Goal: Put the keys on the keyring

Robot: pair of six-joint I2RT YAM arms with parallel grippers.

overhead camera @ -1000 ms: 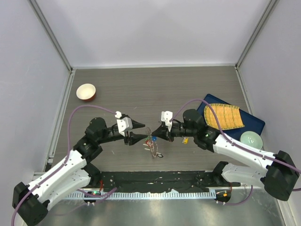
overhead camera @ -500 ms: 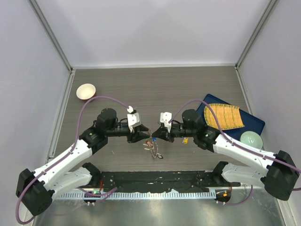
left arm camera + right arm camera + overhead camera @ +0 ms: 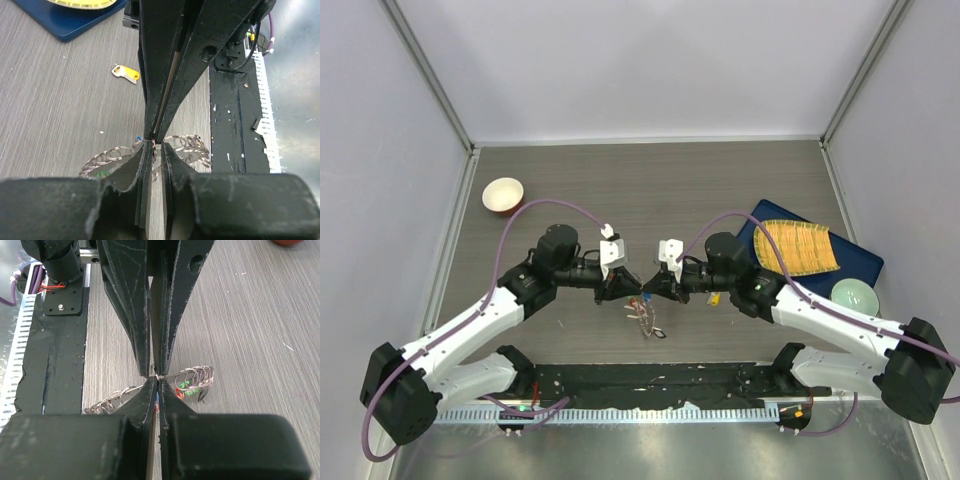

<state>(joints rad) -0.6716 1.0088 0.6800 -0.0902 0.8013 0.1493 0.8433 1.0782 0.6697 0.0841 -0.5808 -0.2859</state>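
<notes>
— Where is the keyring?
— The keyring (image 3: 645, 317), a bundle of wire rings, hangs in the air from the spot where the left pincer (image 3: 625, 291) and the right pincer (image 3: 650, 288) meet tip to tip. Keys (image 3: 184, 386) with green and red tags are among the rings. A yellow key (image 3: 125, 73) lies apart.
— And the grip?
— The right pincer is closed. The left pincer shows a thin slit, and is all but closed.
</notes>
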